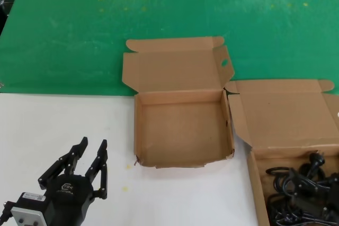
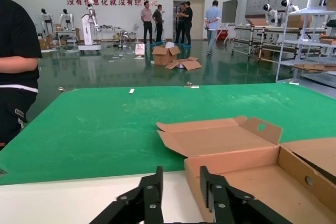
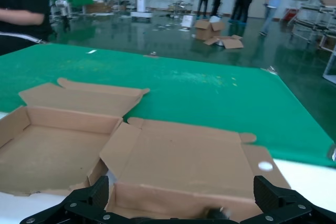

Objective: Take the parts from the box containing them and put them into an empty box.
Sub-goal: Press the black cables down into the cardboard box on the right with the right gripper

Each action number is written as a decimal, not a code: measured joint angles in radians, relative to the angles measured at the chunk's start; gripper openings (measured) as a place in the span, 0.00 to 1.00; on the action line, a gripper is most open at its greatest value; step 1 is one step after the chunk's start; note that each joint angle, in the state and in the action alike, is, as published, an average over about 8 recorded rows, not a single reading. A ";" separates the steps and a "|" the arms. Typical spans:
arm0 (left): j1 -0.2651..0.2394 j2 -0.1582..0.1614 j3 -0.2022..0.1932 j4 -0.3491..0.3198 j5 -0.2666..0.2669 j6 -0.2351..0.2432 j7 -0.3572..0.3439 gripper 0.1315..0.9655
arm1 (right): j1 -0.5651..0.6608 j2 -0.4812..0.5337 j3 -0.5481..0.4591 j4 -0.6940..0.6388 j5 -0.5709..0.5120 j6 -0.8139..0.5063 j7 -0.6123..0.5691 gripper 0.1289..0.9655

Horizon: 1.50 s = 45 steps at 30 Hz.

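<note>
The empty box (image 1: pixel 180 130) lies open in the middle of the table, its lid flap with the oval hole (image 1: pixel 224 63) folded back. To its right is the wider box containing the parts (image 1: pixel 286 115). Black cords (image 1: pixel 302 189) lie bundled in its tray. My left gripper (image 1: pixel 94 144) stands open over the white table, left of the empty box (image 2: pixel 262 182), holding nothing. In its wrist view the left gripper (image 2: pixel 181 182) points past that box's near corner. My right gripper (image 3: pixel 181 198) is at the right edge of the head view. It is wide open over the wider box (image 3: pixel 178 156), where a blurred black plug (image 3: pixel 215 213) shows.
A green mat (image 1: pixel 159 14) covers the far half of the table, and a white surface (image 1: pixel 63 120) covers the near left. People (image 2: pixel 16 51) stand past the table's far side. More cardboard boxes (image 2: pixel 173 59) lie on the hall floor.
</note>
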 joint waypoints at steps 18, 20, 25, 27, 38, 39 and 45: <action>0.000 0.000 0.000 0.000 0.000 0.000 0.000 0.04 | 0.580 0.664 -0.704 0.153 0.622 0.026 -0.283 1.00; 0.000 0.000 0.000 0.000 0.000 0.000 0.000 0.03 | 0.659 0.697 -0.769 0.152 0.635 -0.006 -0.290 1.00; 0.000 0.000 0.000 0.000 0.000 0.000 0.000 0.01 | 0.803 0.742 -0.861 0.133 0.623 -0.111 -0.293 1.00; 0.000 0.000 0.000 0.000 0.000 0.000 0.000 0.01 | 0.845 0.748 -0.876 0.117 0.578 -0.176 -0.263 1.00; 0.000 0.000 0.000 0.000 0.000 0.000 0.000 0.00 | 1.042 0.709 -0.895 0.016 0.113 -0.651 0.151 1.00; 0.000 0.000 0.000 0.000 0.000 0.000 0.000 0.00 | 1.059 0.701 -0.896 0.009 0.069 -0.695 0.195 1.00; 0.000 0.000 0.000 0.000 0.000 0.000 0.000 0.00 | 1.150 0.644 -0.896 -0.010 -0.214 -0.935 0.471 1.00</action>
